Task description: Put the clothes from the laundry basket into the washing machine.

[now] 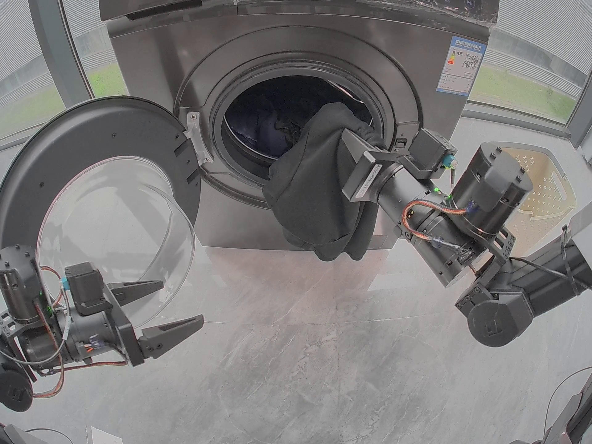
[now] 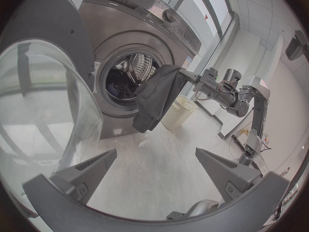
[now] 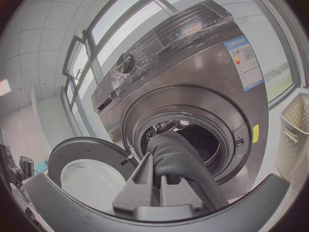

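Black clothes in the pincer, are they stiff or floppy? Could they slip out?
Probably floppy: the black clothes droop in folds below the right pincer. Likely light, since one pinch carries them. They might snag, as cloth hangs outside the washing machine rim.

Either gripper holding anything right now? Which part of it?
Right gripper is shut on the black garment, pinching a fold near its top; the rest hangs down. Left gripper open, empty.

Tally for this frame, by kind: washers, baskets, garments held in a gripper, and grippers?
washer: 1
basket: 1
garment, held: 1
grippers: 2, left gripper and right gripper
Total: 5
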